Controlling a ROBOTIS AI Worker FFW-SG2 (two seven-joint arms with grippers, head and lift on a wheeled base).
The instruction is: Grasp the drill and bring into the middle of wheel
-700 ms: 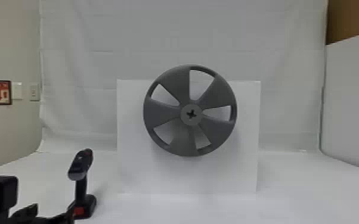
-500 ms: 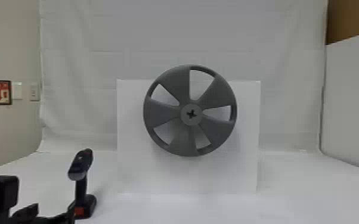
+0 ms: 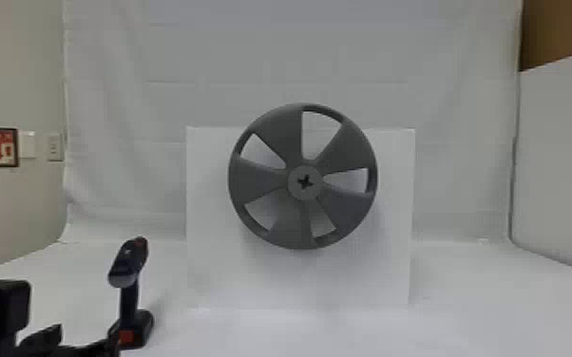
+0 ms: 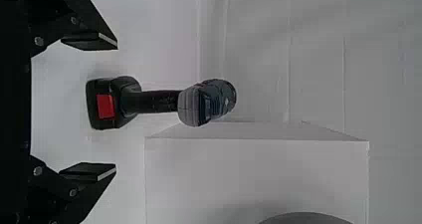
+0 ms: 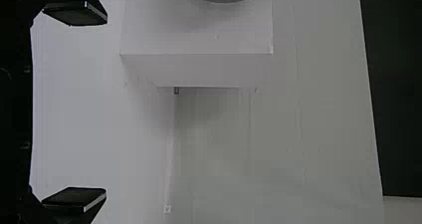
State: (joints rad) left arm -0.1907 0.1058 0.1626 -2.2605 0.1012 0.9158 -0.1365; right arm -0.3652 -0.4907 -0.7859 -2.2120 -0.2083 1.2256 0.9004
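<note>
My left gripper [image 3: 85, 350] is low at the left in the head view, just in front of the drill [image 3: 129, 304]. The drill stands upright on its battery base on the white table, left of the wheel. In the left wrist view the left gripper [image 4: 116, 107] is open, one finger to each side of the line to the drill [image 4: 152, 101], with no contact visible. The grey wheel [image 3: 263, 183] is mounted upright on the front of a white box, with a dark cross-shaped opening at its hub [image 3: 305, 182]. My right gripper [image 5: 106, 105] stands open, holding nothing.
The white box [image 3: 209, 266] bearing the wheel stands centrally on the white table [image 3: 470, 308]. A white curtain [image 3: 347, 47] hangs behind it, and a white panel [image 3: 565, 156] borders the right side.
</note>
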